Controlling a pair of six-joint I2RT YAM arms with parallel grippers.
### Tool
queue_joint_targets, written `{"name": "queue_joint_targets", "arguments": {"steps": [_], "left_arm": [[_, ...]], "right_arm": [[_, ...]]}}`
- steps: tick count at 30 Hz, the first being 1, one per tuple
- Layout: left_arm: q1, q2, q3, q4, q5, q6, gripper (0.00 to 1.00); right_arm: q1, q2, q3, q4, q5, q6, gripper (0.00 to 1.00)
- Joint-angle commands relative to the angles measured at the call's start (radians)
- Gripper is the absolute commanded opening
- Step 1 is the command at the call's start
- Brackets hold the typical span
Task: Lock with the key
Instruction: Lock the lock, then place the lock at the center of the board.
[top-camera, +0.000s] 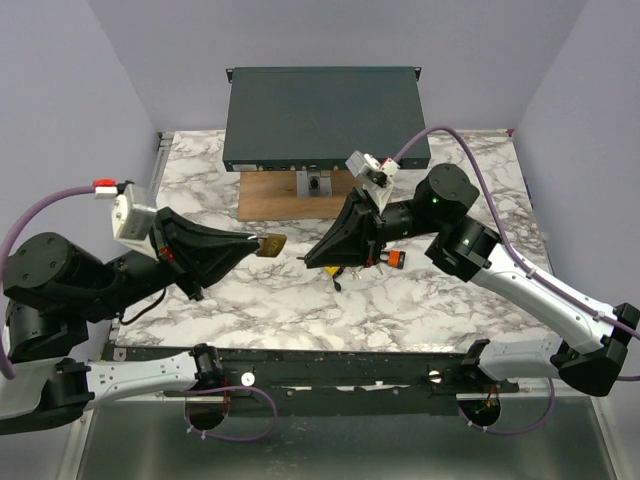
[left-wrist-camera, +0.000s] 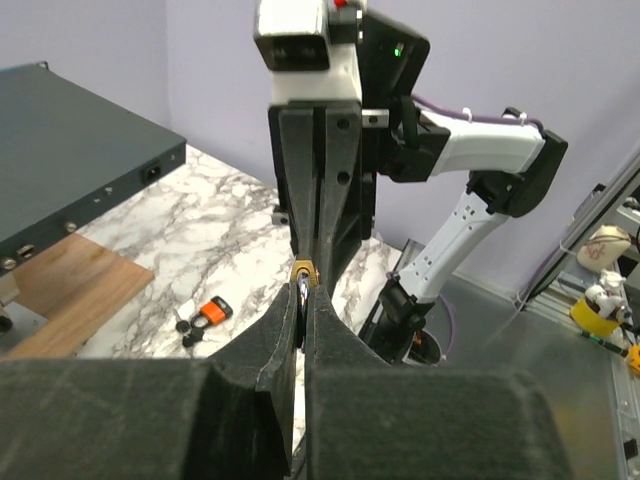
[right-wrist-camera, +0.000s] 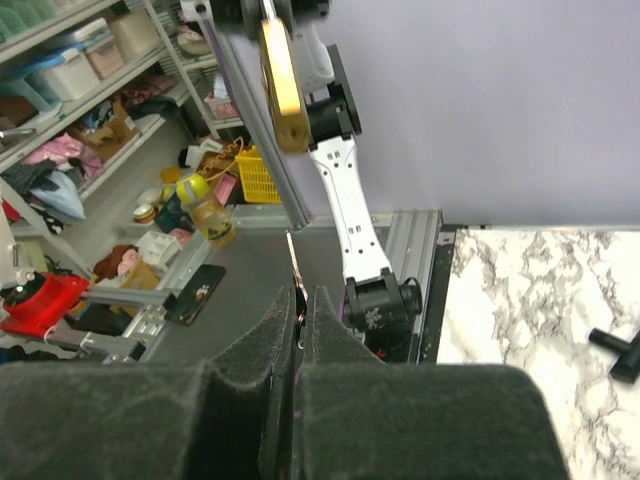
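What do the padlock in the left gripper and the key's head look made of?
Padlock: brass-looking metal, judging by its smooth golden sheen. Key head: can't tell, since the right gripper's fingers hide it. Its blade is too small to judge.

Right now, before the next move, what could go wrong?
The left hand pinches the brass padlock only at its fingertips; a push could twist it loose. The key is held in the right hand's fingertips; it may twist too.
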Motion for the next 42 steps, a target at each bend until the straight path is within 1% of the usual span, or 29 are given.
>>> {"name": "queue_joint_targets", "arguments": {"steps": [1,2,5,7,9,11,13,17,20,22,24,26,30,32,34,37,40,42], "left_arm": [[-0.001,-0.029,0.028,0.036,-0.040,0.042,0.00],[-0.002,-0.027,0.031,0.032,-0.051,0.042,0.00],[-0.002,-0.002,0.020,0.030,-0.071,0.021,0.00],[0.000,0.028,-0.007,0.035,-0.087,-0.006,0.00],[0.015,0.050,-0.070,0.081,-0.067,-0.034,0.00],[0.055,0.073,-0.142,0.149,0.004,-0.096,0.00],[0.096,0.091,-0.229,0.243,0.090,-0.164,0.00],[0.117,0.139,-0.432,0.461,0.173,-0.284,0.00],[0.118,0.231,-0.556,0.623,0.210,-0.374,0.00],[0.118,0.317,-0.608,0.717,0.232,-0.429,0.00],[0.120,0.406,-0.636,0.830,0.248,-0.470,0.00],[0.120,0.508,-0.633,0.889,0.259,-0.500,0.00],[0.125,0.746,-0.581,1.022,0.320,-0.589,0.00],[0.125,0.870,-0.515,1.074,0.352,-0.625,0.00],[0.122,0.977,-0.447,1.087,0.375,-0.645,0.00],[0.121,1.123,-0.349,1.087,0.416,-0.652,0.00],[0.121,1.234,-0.250,1.051,0.447,-0.647,0.00],[0.120,1.289,-0.216,1.041,0.450,-0.647,0.00]], "right_arm": [[-0.001,-0.039,-0.054,-0.093,0.071,-0.065,0.01],[-0.002,-0.048,-0.066,-0.130,0.121,-0.085,0.01],[-0.003,-0.083,-0.112,-0.264,0.411,-0.103,0.01],[-0.009,-0.105,-0.160,-0.345,0.676,-0.067,0.01],[-0.035,-0.114,-0.199,-0.437,0.864,-0.011,0.01],[-0.075,-0.134,-0.253,-0.521,1.028,0.075,0.01],[-0.141,-0.164,-0.312,-0.585,1.085,0.151,0.01],[-0.263,-0.218,-0.394,-0.714,1.190,0.280,0.01],[-0.336,-0.236,-0.403,-0.805,1.238,0.320,0.01],[-0.376,-0.255,-0.394,-0.858,1.286,0.335,0.01],[-0.397,-0.270,-0.376,-0.902,1.334,0.338,0.01],[-0.409,-0.280,-0.366,-0.933,1.365,0.341,0.01],[-0.441,-0.280,-0.392,-0.952,1.357,0.359,0.01],[-0.468,-0.278,-0.418,-0.951,1.344,0.372,0.01],[-0.507,-0.284,-0.445,-0.937,1.317,0.376,0.01],[-0.600,-0.276,-0.469,-0.906,1.243,0.341,0.01],[-0.711,-0.257,-0.486,-0.888,1.153,0.292,0.01],[-0.770,-0.266,-0.499,-0.876,1.110,0.275,0.01]]}}
